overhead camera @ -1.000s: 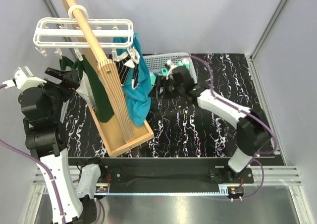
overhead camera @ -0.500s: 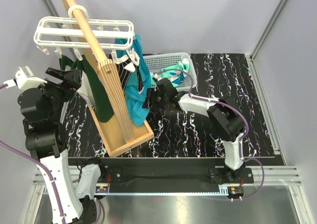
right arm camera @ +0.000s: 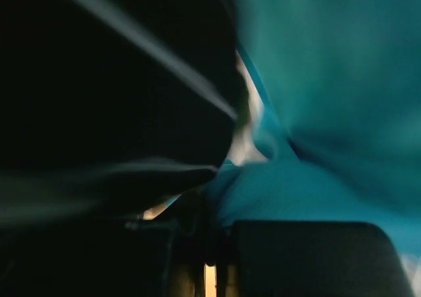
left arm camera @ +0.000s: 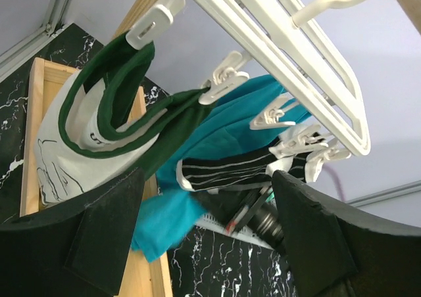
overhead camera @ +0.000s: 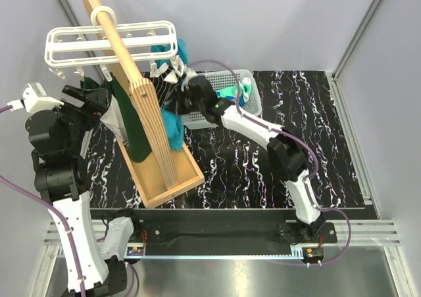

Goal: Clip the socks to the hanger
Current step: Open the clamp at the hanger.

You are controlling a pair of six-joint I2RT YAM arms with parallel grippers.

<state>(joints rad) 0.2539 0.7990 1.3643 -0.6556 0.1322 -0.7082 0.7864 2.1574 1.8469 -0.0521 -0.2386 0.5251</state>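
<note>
One striped sock [left arm camera: 230,169] by hanger [overhead camera: 154,41]; R fingers [overhead camera: 176,92] closed, L fingers [left arm camera: 309,231] apart.

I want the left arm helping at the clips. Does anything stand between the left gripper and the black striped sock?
Partly. From above, the green garment and slatted stand lie between the left gripper and the sock, yet the left wrist view shows the sock uncovered, just below that garment.

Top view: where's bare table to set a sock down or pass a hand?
Free: bare table from the basket right to the edge; also the patch between the wooden stand and the right arm. Crowded: under the hanger, where hung clothes, pole and right arm bunch up.
</note>
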